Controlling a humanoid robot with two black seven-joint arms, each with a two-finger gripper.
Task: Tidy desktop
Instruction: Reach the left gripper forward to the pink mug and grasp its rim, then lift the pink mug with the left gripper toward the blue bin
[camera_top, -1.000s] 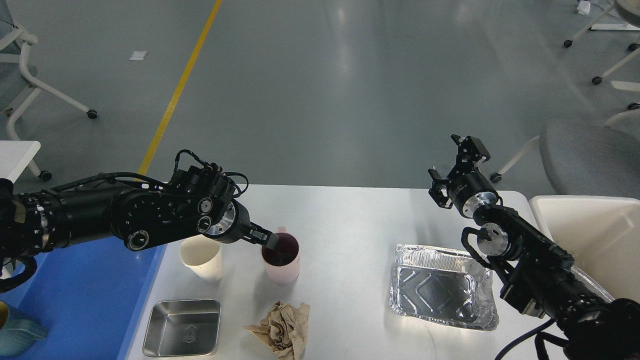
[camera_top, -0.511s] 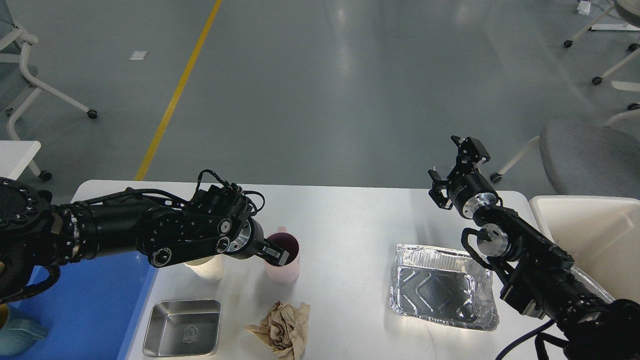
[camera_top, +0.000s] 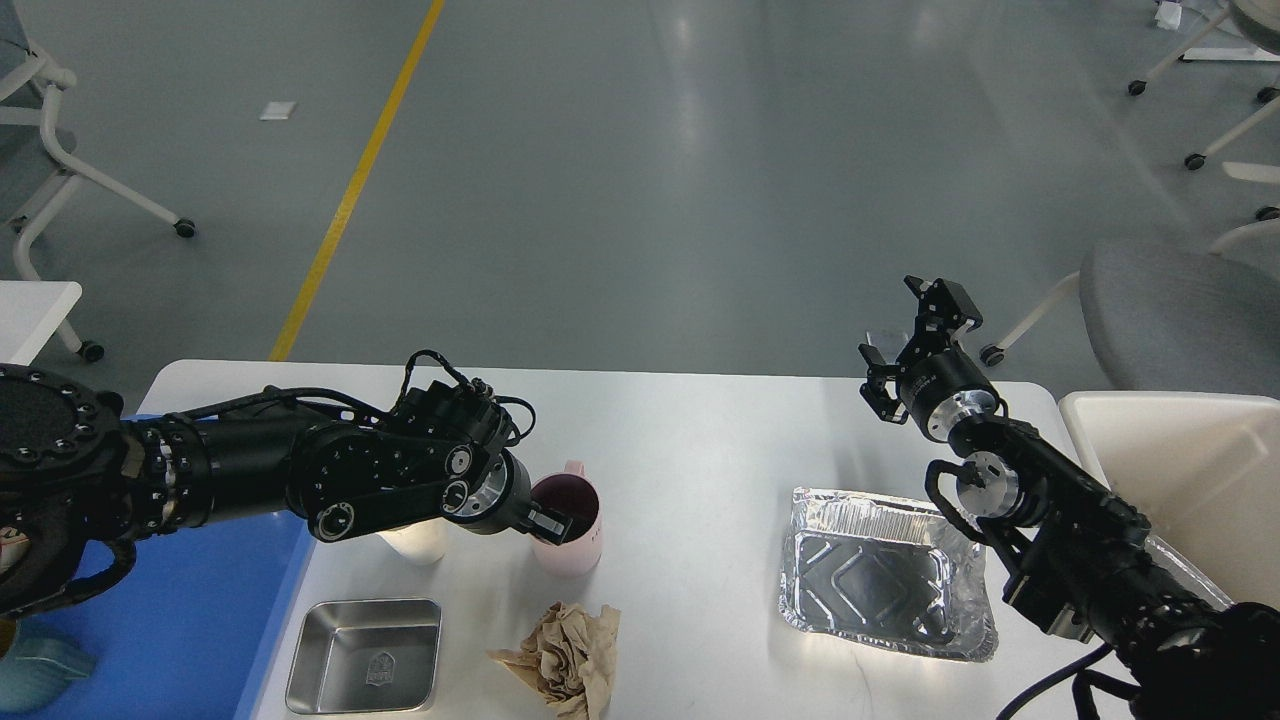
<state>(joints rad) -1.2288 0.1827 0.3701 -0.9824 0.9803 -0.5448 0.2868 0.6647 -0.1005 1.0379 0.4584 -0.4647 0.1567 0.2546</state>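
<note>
- Table (camera_top: 690, 440): white top with rounded corners, fills the lower middle of the head view; blue tray (camera_top: 190, 600) at its left edge, cream bin (camera_top: 1190, 470) at its right.
- Left pincer (camera_top: 548, 524): at the near-left rim of the pink mug (camera_top: 572, 535), one finger over the rim. Fingers overlap and look dark; cannot tell whether they are closed on the rim.
- Pink mug: upright, dark inside, handle towards the far side.
- Cream paper cup (camera_top: 420, 540): just left of the mug, mostly hidden under the left arm.
- Steel square dish (camera_top: 365, 655): near the front edge, beside the blue tray.
- Crumpled brown paper (camera_top: 565, 660): in front of the mug, apart from it.
- Foil tray (camera_top: 885, 590): right of centre, empty, lying flat.
- Right pincer (camera_top: 912, 328): raised above the far right of the table, fingers spread apart, holding nothing.
</note>
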